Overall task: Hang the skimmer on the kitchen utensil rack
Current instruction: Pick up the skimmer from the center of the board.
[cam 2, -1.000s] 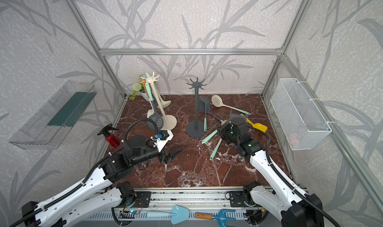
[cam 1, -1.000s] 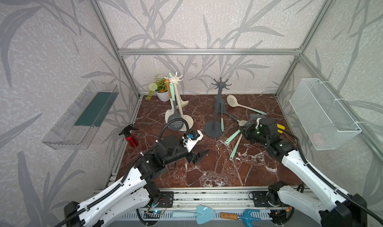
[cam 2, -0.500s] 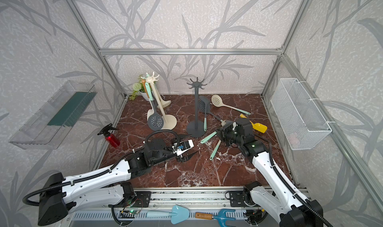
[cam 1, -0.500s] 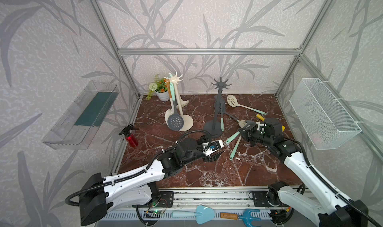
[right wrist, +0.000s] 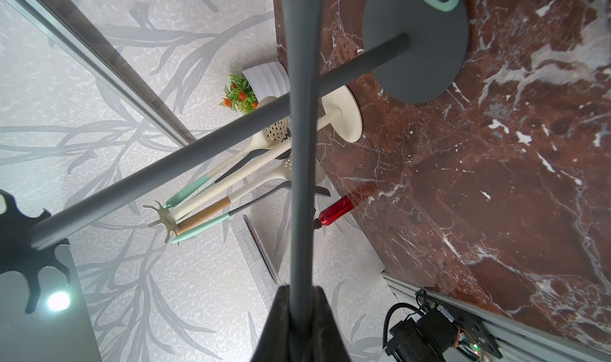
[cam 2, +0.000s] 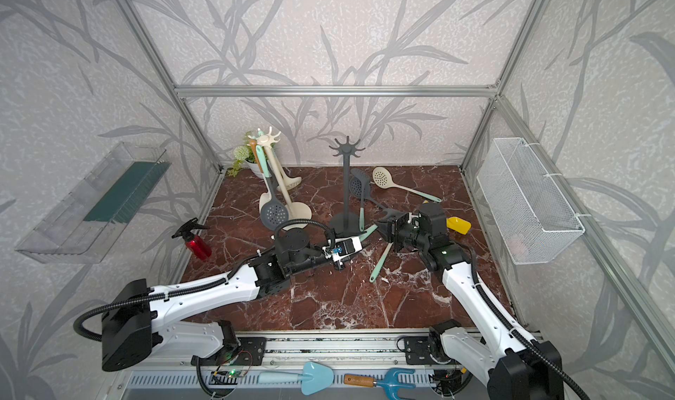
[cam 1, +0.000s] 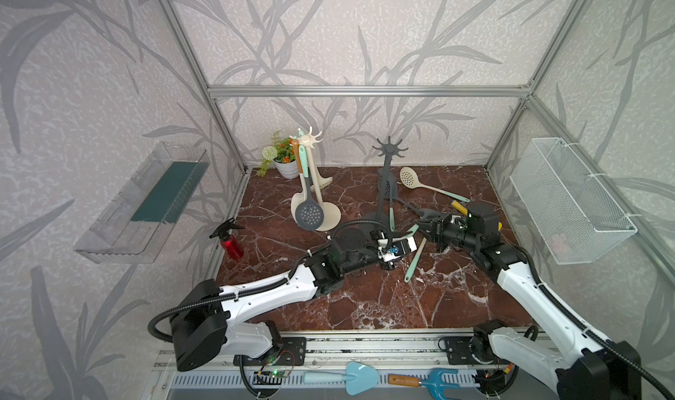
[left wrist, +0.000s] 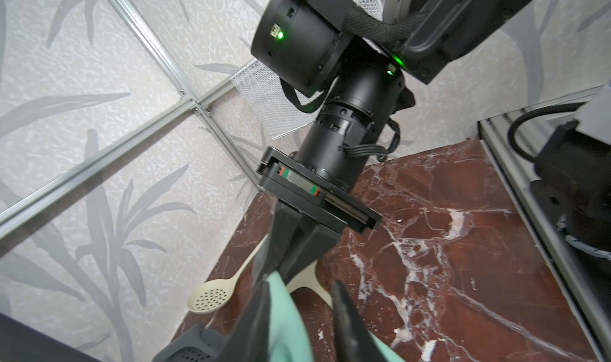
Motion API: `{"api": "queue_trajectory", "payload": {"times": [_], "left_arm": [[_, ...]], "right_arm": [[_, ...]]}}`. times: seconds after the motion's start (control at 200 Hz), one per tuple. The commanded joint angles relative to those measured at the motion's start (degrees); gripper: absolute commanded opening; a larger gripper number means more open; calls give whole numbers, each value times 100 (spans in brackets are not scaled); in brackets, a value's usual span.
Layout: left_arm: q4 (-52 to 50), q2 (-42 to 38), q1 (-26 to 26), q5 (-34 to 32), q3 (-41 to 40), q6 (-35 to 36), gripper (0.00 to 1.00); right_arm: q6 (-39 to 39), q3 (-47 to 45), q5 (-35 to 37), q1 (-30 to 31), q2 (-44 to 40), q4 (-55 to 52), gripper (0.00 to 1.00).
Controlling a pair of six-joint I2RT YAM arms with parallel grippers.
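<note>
My right gripper (right wrist: 300, 292): pressed together on the grey shaft of the skimmer (right wrist: 302, 145), pinching it between both fingertips; it sits just right of the pole of the dark grey rack (cam 2: 346, 168), well above the marble table (cam 1: 365, 306)
My left gripper (left wrist: 297, 297): reaching in from the near left, its fingers (left wrist: 344, 314) standing either side of the skimmer's mint handle; whether they truly clamp it I cannot tell
Skimmer: tilted between my two grippers, with the mint handle rising toward the near left and the grey shaft sloping down toward the far right past my right fingertips; in both top views its head end is too dark against my right wrist to make out
Dark grey rack: upright at the middle of the table; the skimmer is held up in the air beside its pole, well below the hooks at its crown
Second grey skimmer (cam 2: 356, 186): leaning head-up against the dark rack's pole, its mint handle end resting on the round base
Loose utensil (cam 1: 414, 259): mint handle flat on the marble, just near of my grippers
Cream skimmer (cam 1: 407, 177): lying on the table at the far right, apart from both grippers
Cream rack (cam 1: 332, 219): far left, upright, with several utensils hanging from it and a grey perforated head (cam 1: 309, 214) lowest
Red spray bottle (cam 1: 232, 243): standing by the left edge of the table
</note>
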Motion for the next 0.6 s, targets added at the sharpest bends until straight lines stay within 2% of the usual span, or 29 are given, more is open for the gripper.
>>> {"api": "queue_trajectory", "payload": {"times": [0.0, 0.09, 0.26, 0.31, 0.42, 0.5, 0.595], "left_arm": [[327, 252, -21, 260, 282, 141, 17], [283, 342, -12, 186, 390, 152, 0], [-31, 299, 18, -3, 603, 127, 0], [-156, 275, 32, -26, 665, 93, 0], [-533, 247, 105, -138, 884, -76, 0], [-786, 221, 167, -311, 1051, -329, 0], [-1066, 197, 304, -495, 1230, -735, 0]], "right_arm": [[323, -14, -379, -31, 58, 598, 0], [363, -20, -463, -57, 54, 644, 0], [334, -73, -462, -74, -11, 663, 0], [285, -88, -487, -75, -3, 733, 7], [-117, -31, -550, -74, -18, 683, 32], [-732, 28, -515, -74, -134, 353, 39], [-1873, 133, -279, -74, -364, -206, 42]]}}
